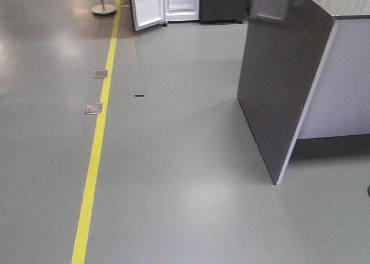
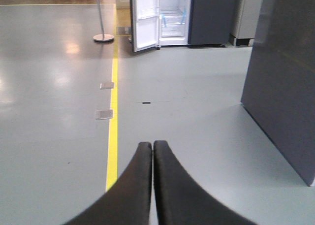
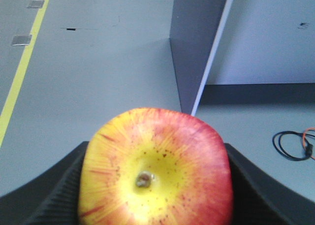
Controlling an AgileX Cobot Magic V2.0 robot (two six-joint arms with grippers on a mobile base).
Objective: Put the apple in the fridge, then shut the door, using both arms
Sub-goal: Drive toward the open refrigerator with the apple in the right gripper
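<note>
1. The right gripper [image 3: 156, 147] pinches the apple [image 3: 155, 168] at the bottom centre of its wrist view. The grip should not loosen in transit.
2. The left gripper [image 2: 152, 145] is pressed together and empty.
3. The fridge [image 2: 173, 13] stands far off at top centre, its door [image 2: 145, 18] open. The base should probably drive beside the yellow line [image 2: 113, 136], keeping off the cabinet [image 2: 285, 87] at right.

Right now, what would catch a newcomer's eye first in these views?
The red and yellow apple fills the right wrist view, held in the right hand. Far across the grey floor the fridge stands with its door open, near a yellow floor line. The left hand is shut, empty.
</note>
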